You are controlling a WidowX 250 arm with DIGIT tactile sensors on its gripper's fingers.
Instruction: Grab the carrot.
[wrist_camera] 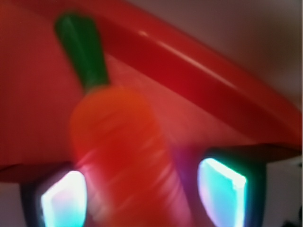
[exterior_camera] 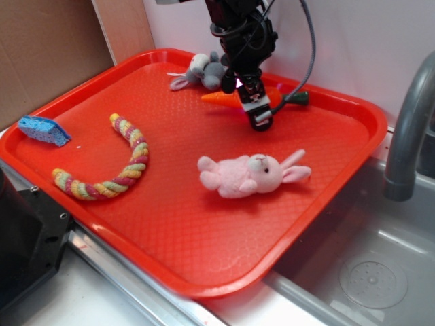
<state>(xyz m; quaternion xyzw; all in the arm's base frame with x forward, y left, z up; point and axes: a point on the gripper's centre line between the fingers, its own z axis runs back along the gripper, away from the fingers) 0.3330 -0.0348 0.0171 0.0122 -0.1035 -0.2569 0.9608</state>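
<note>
The carrot (exterior_camera: 234, 98) lies on the red tray (exterior_camera: 204, 251) near its far rim, in the upper middle of the exterior frame, its orange tip pointing left and its dark green stem end pointing right. The black arm comes down from the top edge, and its claw (exterior_camera: 258, 112) sits right over the carrot's middle, hiding part of it. In the blurred wrist view the carrot (wrist_camera: 118, 142) fills the centre, stem toward the upper left, with one fingertip (wrist_camera: 64, 201) at the lower left and the other at the lower right. The claw is spread, a finger on each side of the carrot; whether the fingers touch it I cannot tell.

Just left of the arm a grey plush mouse (exterior_camera: 200, 71) lies by the tray's far rim. A pink plush bunny (exterior_camera: 251, 175) rests near the tray's centre. A striped twisted rope (exterior_camera: 112, 166) curves at left, and a blue sponge (exterior_camera: 43, 130) sits at the far left edge. A grey faucet (exterior_camera: 408, 129) stands at right over a sink (exterior_camera: 360, 272).
</note>
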